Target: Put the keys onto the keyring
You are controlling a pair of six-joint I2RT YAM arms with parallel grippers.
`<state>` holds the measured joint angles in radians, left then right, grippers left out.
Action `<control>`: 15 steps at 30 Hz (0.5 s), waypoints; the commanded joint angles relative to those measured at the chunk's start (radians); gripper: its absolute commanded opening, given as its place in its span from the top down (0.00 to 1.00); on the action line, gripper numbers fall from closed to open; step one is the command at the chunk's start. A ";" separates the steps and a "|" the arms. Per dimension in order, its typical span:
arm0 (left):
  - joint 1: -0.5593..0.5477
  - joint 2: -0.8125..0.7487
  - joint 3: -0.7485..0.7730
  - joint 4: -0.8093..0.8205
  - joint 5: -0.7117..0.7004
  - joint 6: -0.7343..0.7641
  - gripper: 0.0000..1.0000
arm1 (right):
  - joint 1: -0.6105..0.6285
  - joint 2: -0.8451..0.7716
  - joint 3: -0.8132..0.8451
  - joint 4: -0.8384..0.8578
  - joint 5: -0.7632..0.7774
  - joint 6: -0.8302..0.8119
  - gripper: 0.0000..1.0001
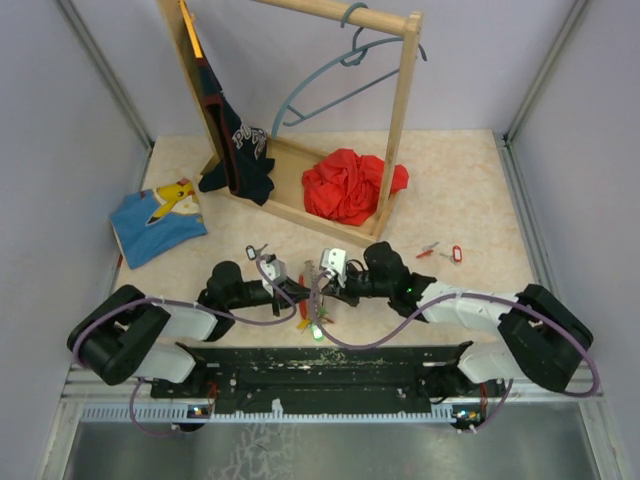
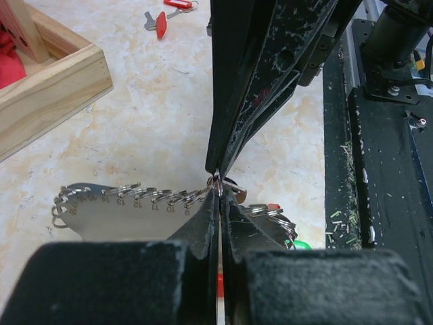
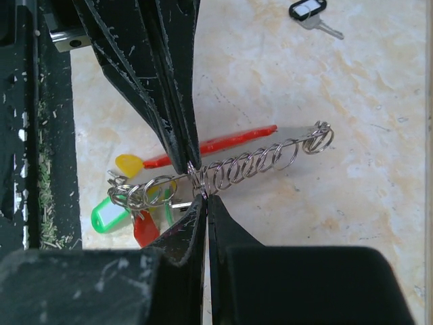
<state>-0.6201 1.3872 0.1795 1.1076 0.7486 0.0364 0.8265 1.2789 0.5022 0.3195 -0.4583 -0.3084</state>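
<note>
The left hand (image 2: 218, 203) and the right hand (image 3: 205, 201) meet tip to tip by the middle of the near edge of the desk (image 1: 450, 180). Each is pinched shut on a wire loop of the keyring (image 3: 247, 164) (coloured tabs (image 3: 109, 218) hang at one end). Two keys (image 1: 430, 249) lie close together, right of the middle.

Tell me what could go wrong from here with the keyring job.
1. The left gripper and right gripper pinch the keyring at almost one spot; they could knock together, or the thin ring could slip out.
2. The loose keys lie on the table, in neither gripper; releasing to fetch one could drop the keyring.
3. The tabs sit near the black base and could snag.
</note>
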 commanded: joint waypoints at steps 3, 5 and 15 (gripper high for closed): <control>0.005 -0.009 -0.013 0.121 0.014 -0.012 1.00 | -0.008 0.082 0.087 -0.055 -0.086 0.013 1.00; 0.005 -0.012 -0.017 0.129 0.012 -0.013 1.00 | -0.007 0.096 0.094 -0.053 -0.084 0.013 1.00; 0.005 -0.007 -0.030 0.176 0.022 -0.020 1.00 | 0.002 0.094 0.110 -0.049 -0.030 0.001 1.00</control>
<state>-0.6189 1.3876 0.1520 1.1656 0.7486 0.0250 0.8223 1.3861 0.5766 0.2741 -0.5224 -0.3019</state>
